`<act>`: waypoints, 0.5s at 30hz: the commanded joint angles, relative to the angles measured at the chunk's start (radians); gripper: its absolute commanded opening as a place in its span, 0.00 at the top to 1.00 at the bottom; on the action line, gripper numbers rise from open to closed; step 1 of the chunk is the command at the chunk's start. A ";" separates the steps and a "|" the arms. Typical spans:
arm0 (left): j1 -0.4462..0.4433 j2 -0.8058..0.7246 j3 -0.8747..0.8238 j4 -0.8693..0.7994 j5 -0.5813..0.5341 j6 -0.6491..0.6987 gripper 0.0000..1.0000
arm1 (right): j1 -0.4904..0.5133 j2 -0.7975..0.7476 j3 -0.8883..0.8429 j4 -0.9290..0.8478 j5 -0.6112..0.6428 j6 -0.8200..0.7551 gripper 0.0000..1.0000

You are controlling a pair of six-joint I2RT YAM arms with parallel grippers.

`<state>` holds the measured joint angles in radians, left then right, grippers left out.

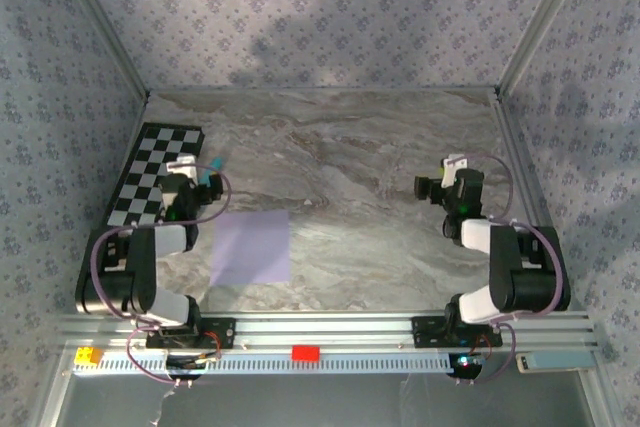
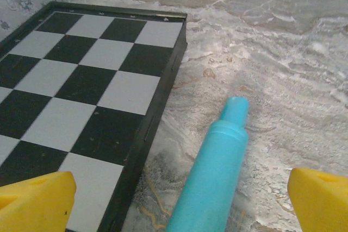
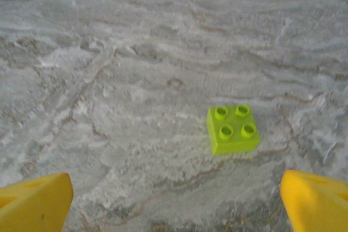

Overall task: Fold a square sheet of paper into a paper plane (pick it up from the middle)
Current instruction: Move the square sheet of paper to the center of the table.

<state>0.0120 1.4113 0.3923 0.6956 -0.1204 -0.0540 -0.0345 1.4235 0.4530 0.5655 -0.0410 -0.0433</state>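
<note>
Starting at the near edge, your sheet of paper (image 1: pixel 250 246) lies flat and unfolded on the counter (image 1: pixel 360 147). It is a pale lilac square, just off the near right corner of the checkerboard (image 1: pixel 150 172) and apart from it. Nothing has hold of it.

A little farther in, your left claw (image 2: pixel 176 202) sits at the checkerboard's right edge. Its yellow fingers (image 2: pixel 32 202) are spread as wide as they go and it is carrying nothing. In the left wrist view a teal rolling pin lies on the counter in the gap between those fingers, ungripped. The rolling pin runs alongside the checkerboard's right edge, just beside its black rim, with one handle pointing away from you.

Your right claw (image 3: pixel 176 202) is well to the right of the checkerboard, across the counter. Its fingers (image 3: pixel 315 199) are also fully spread and it is empty. In the right wrist view a small lime green building brick (image 3: pixel 232 129) sits studs up on the marbled counter. The brick is beyond the fingertips and a bit toward the right finger, and neither finger touches it.
</note>
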 commanded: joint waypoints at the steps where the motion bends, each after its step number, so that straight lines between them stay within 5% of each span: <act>1: 0.025 -0.111 0.052 -0.146 -0.017 -0.060 0.00 | -0.001 -0.096 0.094 -0.221 -0.002 0.009 0.00; 7: 0.025 -0.284 0.146 -0.497 -0.057 -0.281 0.00 | -0.011 -0.213 0.263 -0.645 0.070 0.255 0.00; 10: 0.025 -0.330 0.233 -0.782 -0.058 -0.419 0.00 | -0.042 -0.199 0.351 -0.856 -0.128 0.324 0.00; 15: 0.028 -0.356 0.279 -0.935 0.328 -0.424 0.00 | -0.024 -0.233 0.301 -0.808 -0.460 0.439 0.00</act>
<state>0.0391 1.0672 0.6502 -0.0284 -0.0257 -0.4076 -0.0772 1.2148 0.7792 -0.1390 -0.2825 0.2722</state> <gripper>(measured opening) 0.997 0.996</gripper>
